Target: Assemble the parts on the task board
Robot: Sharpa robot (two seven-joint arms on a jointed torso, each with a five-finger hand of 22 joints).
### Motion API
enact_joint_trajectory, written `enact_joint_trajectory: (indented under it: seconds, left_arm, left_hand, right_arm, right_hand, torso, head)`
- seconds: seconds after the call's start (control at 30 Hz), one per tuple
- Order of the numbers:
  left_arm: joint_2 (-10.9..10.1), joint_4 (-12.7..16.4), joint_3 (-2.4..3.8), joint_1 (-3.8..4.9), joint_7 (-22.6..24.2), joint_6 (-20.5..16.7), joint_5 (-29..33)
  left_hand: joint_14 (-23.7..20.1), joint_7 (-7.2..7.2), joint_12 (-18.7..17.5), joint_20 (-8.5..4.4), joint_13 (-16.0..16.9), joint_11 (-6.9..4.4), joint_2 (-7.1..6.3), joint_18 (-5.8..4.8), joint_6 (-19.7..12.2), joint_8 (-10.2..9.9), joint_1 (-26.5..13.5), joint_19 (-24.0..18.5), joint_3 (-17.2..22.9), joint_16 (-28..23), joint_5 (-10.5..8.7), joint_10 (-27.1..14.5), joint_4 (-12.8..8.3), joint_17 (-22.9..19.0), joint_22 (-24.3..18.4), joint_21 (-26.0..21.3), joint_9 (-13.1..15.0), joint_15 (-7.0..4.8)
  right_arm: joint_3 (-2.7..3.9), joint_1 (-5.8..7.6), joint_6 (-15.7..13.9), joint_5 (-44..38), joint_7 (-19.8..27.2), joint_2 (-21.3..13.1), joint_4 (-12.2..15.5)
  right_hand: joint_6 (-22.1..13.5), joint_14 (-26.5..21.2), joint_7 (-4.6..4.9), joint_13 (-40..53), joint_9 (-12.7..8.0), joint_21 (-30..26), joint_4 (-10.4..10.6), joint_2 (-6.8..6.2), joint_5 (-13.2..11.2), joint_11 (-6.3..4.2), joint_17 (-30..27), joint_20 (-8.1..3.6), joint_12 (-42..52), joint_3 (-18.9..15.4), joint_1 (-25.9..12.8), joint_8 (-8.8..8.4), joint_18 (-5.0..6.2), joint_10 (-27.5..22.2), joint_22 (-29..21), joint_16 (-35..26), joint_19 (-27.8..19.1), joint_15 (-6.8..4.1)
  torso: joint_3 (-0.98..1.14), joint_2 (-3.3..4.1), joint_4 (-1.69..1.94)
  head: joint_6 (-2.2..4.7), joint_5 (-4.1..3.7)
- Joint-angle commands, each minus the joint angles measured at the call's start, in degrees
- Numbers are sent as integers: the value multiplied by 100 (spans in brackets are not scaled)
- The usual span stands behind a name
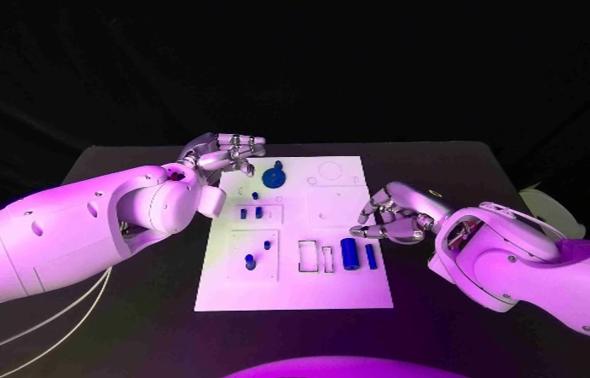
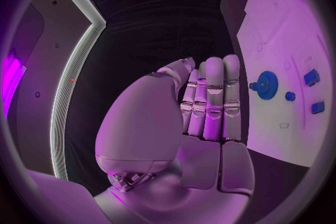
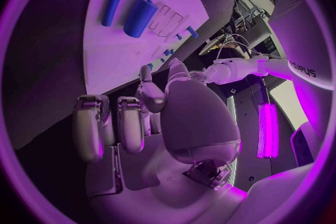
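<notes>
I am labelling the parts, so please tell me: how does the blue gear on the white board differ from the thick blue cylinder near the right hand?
The blue toothed gear is round, flat and toothed; the thick blue cylinder is long and smooth. The gear sits at the far part of the white task board, close to the left hand; the cylinder lies nearer the robot, beside the right hand. Both are blue, and neither hand touches them.

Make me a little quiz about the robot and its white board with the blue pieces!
1. True or false: the left hand holds the blue gear.
2. Which blue cylinder is thicker: (a) the one nearer the clear slots, or (b) the one nearer the right hand?
3. Fill in: the right hand hovers by the task board's ____ edge.

Key:
1. False, it holds nothing.
2. (a)
3. right
</notes>
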Motion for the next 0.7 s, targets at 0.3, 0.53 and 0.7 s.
enact_joint_trajectory:
  seconds: [0.3, 0.53, 0.7]
  left_arm:
    - [8, 5, -9, 5, 21, 91, 22]
    - [-11, 14, -11, 5, 20, 91, 22]
    - [-16, 18, -11, 5, 18, 95, 22]
  left_hand:
    - [-58, 0, 31, 36, 11, 15, 24, 74, -28, 26, -40, 4, -37, 7, -15, -36, 7, -10, -8, -38, -8, 2]
    - [-58, 0, 31, 36, 11, 15, 24, 74, -28, 26, -40, 4, -37, 7, -15, -36, 7, -10, -8, -38, -8, 2]
    - [-58, 0, 31, 36, 11, 15, 24, 74, -28, 26, -40, 4, -37, 7, -15, -36, 7, -10, -8, -38, -8, 2]
  right_arm:
    - [-34, -326, 76, -758, -1184, 97, -16]
    - [-43, -439, 82, -922, -1321, 318, -148]
    - [-44, -465, 165, -1005, -1356, 445, -246]
  right_hand:
    - [-55, 544, -8, 2696, 215, 164, 27, 74, 125, -50, 1183, -5, 1813, -114, -156, 49, -143, 267, 1421, 137, 489, -24]
    - [-70, 544, -8, 2702, 259, 178, 32, 81, 120, -49, 1189, -3, 1810, -131, -245, 54, -146, 261, 1424, 141, 493, -23]
    - [-79, 544, -7, 2700, 277, 180, 32, 90, 112, -48, 1192, -2, 1805, -133, -280, 53, -146, 255, 1425, 143, 494, -22]
  torso:
    - [3, -27, -37]
    - [-8, -26, -27]
    - [-18, -31, -1]
  head:
    - [-63, -178]
    - [-100, -130]
    - [-131, -136]
